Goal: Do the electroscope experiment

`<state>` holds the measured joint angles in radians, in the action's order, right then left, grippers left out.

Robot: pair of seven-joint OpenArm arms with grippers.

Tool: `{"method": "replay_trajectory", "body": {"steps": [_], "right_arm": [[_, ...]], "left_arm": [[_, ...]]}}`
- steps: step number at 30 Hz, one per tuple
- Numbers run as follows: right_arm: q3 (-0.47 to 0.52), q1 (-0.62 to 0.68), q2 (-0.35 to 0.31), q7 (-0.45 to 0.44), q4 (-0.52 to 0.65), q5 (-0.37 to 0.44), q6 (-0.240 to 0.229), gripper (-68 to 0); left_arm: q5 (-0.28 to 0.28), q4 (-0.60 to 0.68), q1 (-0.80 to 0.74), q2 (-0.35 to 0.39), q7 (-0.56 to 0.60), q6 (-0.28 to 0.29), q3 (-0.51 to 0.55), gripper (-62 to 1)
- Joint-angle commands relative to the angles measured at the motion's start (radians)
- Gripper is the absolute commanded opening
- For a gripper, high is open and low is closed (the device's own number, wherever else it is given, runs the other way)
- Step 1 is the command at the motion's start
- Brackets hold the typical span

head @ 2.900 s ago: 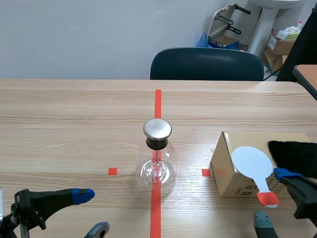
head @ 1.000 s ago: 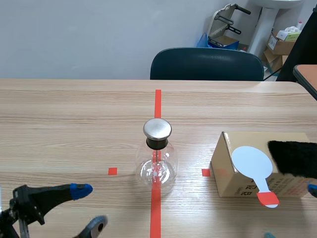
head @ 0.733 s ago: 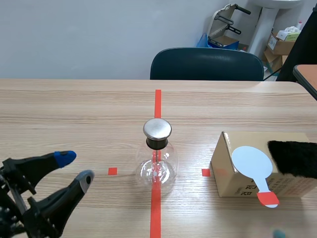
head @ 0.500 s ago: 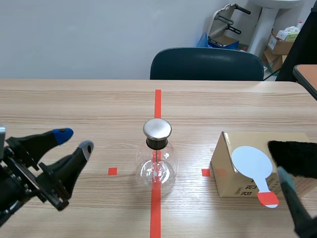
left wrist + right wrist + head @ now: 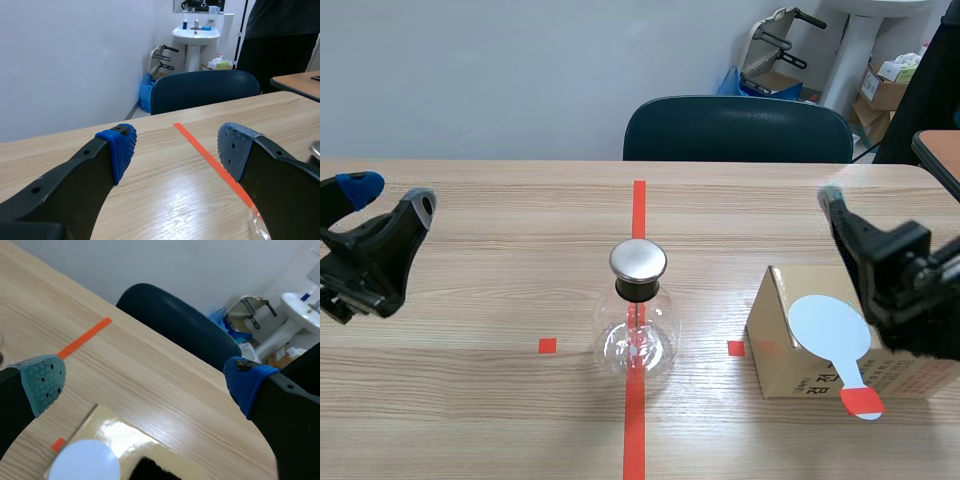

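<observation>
Both pincers stand open and empty: the left pincer [image 5: 390,197], with blue and grey dotted pads partly spread, and the right pincer [image 5: 145,382], with its teal and blue pads fully apart. Over the last few seconds each has risen from low at the near table edge. The left one now hangs at its side, well apart from the flask, and the right one hovers above the box. I judge this to be the approach to a first pickup, with nothing yet taken.

Nearest lies the flat white round paddle with a red-tipped handle [image 5: 832,328], smooth and thin, resting on the glossy brown cardboard box [image 5: 782,352]. Beside it on the box top is a tuft of soft black fur [image 5: 150,471]. At mid-table the clear, bulbous glass electroscope flask with a brushed metal cap [image 5: 637,320] stands upright on the orange-red line, untouched, on the pale wood-grain table [image 5: 470,260]. Beyond the table sits a dark blue moulded chair [image 5: 738,128].
</observation>
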<state>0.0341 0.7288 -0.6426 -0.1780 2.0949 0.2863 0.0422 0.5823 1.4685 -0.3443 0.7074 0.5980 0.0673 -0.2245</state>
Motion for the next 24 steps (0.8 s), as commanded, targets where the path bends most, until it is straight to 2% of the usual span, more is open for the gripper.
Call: {"method": "replay_trajectory", "body": {"steps": [1,3,6,10,12,16,24], "right_arm": [[-0.016,-0.034,-0.002,0.003,0.023,0.027,-0.001,0.4],[-0.037,-0.070,-0.002,0.024,0.025,0.052,-0.030,0.4],[-0.062,-0.116,0.004,0.072,0.025,0.089,-0.070,0.4],[-0.092,-0.131,0.003,0.124,0.025,0.111,-0.127,0.4],[-0.108,-0.131,0.003,0.137,0.025,0.111,-0.152,0.4],[-0.118,-0.130,0.003,0.192,0.025,0.111,-0.208,0.4],[-0.122,-0.130,0.003,0.211,0.025,0.111,-0.212,0.4]], "left_arm": [[-0.024,0.046,-0.066,-0.032,0.014,-0.032,0.024,-23.2],[-0.045,0.087,-0.134,-0.060,0.014,-0.057,0.063,-23.2],[-0.077,0.140,-0.214,-0.094,0.036,-0.060,0.097,-23.2],[-0.141,0.200,-0.290,-0.127,0.042,-0.127,0.106,-23.2],[-0.171,0.216,-0.317,-0.143,0.046,-0.134,0.106,-23.2],[-0.177,0.254,-0.380,-0.148,0.084,-0.148,0.106,-23.2],[-0.185,0.300,-0.443,-0.168,0.138,-0.188,0.106,-23.2]]}}
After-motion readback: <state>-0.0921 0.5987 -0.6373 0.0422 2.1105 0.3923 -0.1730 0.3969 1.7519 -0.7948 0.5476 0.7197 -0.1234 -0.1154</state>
